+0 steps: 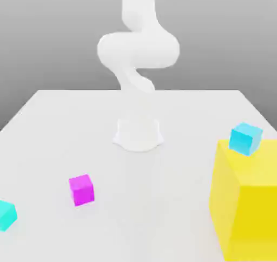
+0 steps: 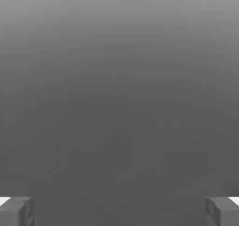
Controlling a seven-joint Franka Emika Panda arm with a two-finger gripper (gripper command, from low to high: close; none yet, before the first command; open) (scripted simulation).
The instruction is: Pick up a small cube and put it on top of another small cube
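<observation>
Magenta cube [image 1: 81, 189]: sitting flat on the white bench [image 1: 162, 201], toward the exterior view's left and near the front, nothing touching it.
Nearest neighbour: a cyan cube [image 1: 6, 215] at the far left edge of the exterior view, a little nearer the camera than the magenta one, on the bench and apart from it.
Yellow block [image 1: 246, 201]: big, at the exterior view's right, well apart from the magenta cube.
Second cyan cube [image 1: 246, 138]: at the yellow block's top back edge; resting on it or standing behind it, I cannot tell.
Arm [image 1: 138, 50]: white, rising from its round base [image 1: 138, 135] at the middle of the bench, behind all the cubes.
Jaws: spread wide in the hand view, the two grey fingertips [image 2: 16, 212] at opposite sides, nothing between them, plain grey ahead.
</observation>
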